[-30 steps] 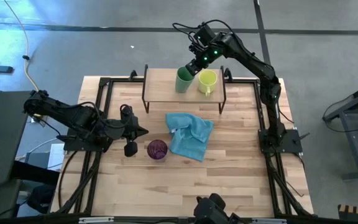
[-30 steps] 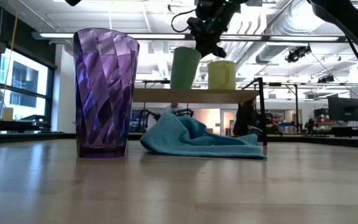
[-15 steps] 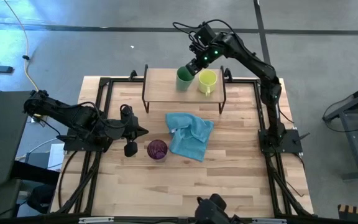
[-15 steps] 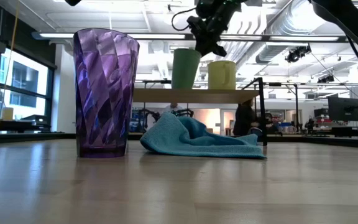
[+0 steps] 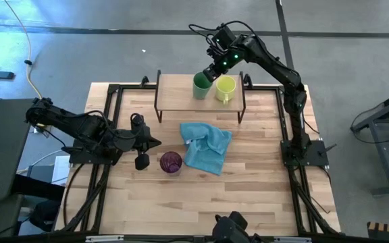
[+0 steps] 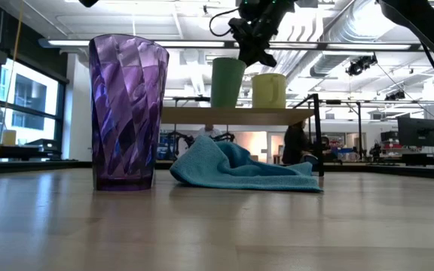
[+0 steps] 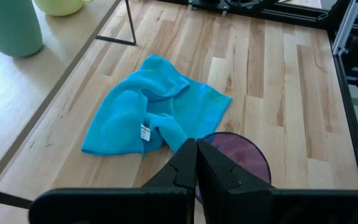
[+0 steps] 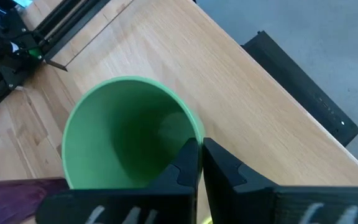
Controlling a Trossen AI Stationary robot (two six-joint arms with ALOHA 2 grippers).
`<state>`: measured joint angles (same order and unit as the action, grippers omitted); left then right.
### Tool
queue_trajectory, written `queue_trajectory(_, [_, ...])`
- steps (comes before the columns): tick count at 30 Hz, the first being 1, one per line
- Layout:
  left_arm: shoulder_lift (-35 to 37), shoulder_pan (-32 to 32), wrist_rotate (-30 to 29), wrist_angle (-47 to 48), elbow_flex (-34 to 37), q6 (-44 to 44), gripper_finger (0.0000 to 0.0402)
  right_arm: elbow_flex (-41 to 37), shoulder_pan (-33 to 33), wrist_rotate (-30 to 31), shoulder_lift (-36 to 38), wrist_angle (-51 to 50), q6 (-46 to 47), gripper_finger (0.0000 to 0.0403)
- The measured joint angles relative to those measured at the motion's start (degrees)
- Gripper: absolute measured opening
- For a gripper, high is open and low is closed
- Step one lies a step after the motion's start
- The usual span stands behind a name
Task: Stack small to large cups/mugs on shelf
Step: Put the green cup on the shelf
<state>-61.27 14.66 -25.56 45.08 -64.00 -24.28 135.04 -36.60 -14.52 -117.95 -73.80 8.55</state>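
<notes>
Right gripper: we see the right gripper (image 5: 211, 71) over the far side of the low shelf with light wood top and thin black legs (image 5: 174, 94), its fingers pinched on the rim of the medium green cup (image 5: 200, 86); in the right wrist view the dark fingers (image 8: 188, 163) meet over the cup's edge, and the part of the rim under them is hidden.
Green cup: we find it upright on the shelf top, just beside the short yellow-green mug with handle (image 5: 225, 88); whether its base rests fully on the wood we cannot tell.
Yellow-green mug: we see it on the shelf, handle toward the near edge; in the left wrist view it is cut off by the frame.
Purple tumbler: we place the tall translucent purple faceted tumbler (image 5: 171, 163) on the wooden plank tabletop (image 5: 248, 196), just beside the crumpled light blue cloth (image 5: 206, 147); in the left wrist view its near rim is hidden behind the fingers.
Left gripper: we see the left gripper (image 5: 155, 142) high over the tabletop near the tumbler, fingers pressed together on nothing.
Room: the background in the low view is a large open room with windows on the left, ceiling ducts and desks.
</notes>
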Motion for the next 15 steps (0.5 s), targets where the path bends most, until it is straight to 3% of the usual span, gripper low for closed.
queue_trajectory(15, [0.0,0.0,0.0,0.0,0.0,0.0,0.0001,0.0,0.0,-2.6,0.0,0.1,0.1,0.0])
